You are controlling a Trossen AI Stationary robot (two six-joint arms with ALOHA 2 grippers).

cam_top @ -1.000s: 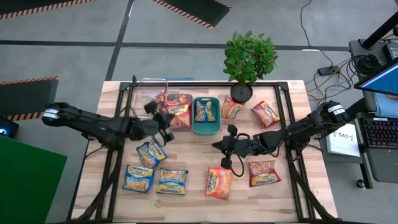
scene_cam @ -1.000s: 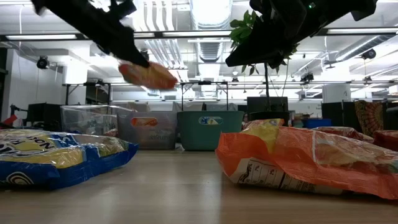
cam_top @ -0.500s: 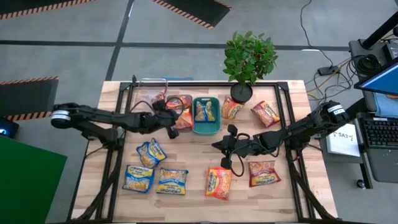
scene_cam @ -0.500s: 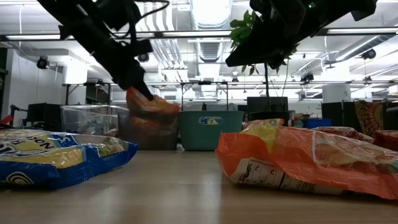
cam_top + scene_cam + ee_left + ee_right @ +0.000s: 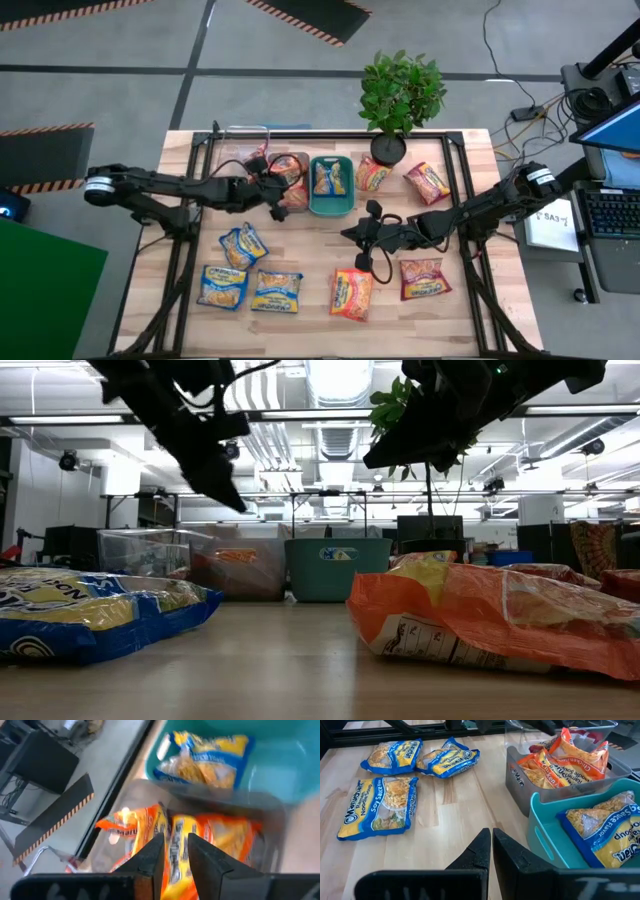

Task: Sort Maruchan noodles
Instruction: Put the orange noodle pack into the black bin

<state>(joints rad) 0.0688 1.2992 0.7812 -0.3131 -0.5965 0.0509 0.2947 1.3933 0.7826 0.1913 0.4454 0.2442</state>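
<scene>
Now the left gripper (image 5: pixel 283 190) hangs over the grey bin (image 5: pixel 287 180), fingers slightly apart, and the orange packet (image 5: pixel 200 840) it carried a second ago lies in that bin. The right gripper (image 5: pixel 350 232) remains pressed together above mid-table.

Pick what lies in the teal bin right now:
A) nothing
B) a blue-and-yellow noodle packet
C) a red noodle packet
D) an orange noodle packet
B: the right wrist view shows a blue-and-yellow noodle packet lying inside the teal bin, and the high view shows the same, while the orange packets sit in the grey bin beside it.
</scene>
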